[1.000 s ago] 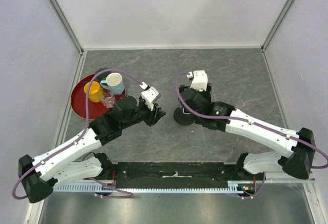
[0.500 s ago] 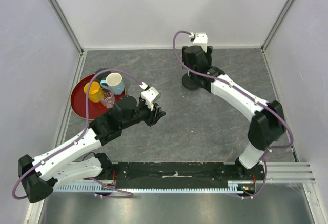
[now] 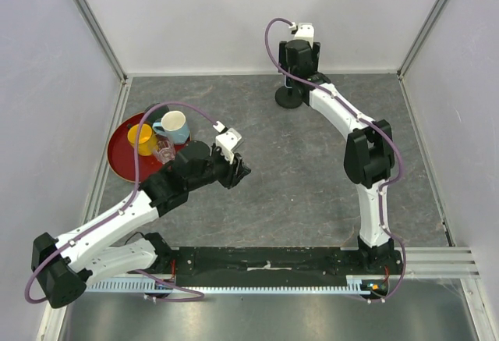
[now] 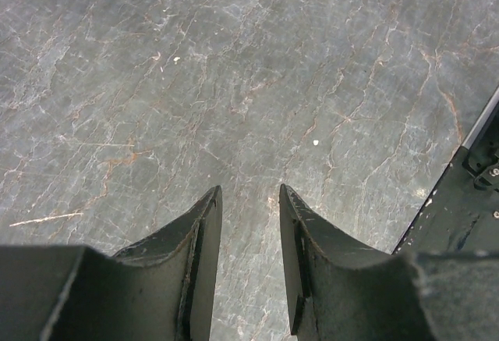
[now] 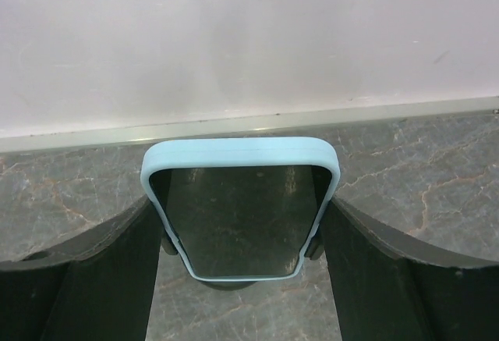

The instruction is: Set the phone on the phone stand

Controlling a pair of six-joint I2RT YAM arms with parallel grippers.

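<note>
Currently right gripper [image 3: 299, 58] clamps the phone [image 5: 240, 204] over the phone stand [image 3: 289, 98] by the far wall, left gripper [image 4: 249, 197] narrowly parted, empty; risk: off-centre release topples the phone off the cradle.

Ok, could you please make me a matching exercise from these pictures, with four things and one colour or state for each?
Things:
1. phone
2. phone stand
3. tray
4. left gripper

Descriptions:
a. open, holding nothing
b. red and round
c. light blue case, gripped by the right gripper
d. black, with a disc base

Pairs: 1-c, 2-d, 3-b, 4-a
</note>
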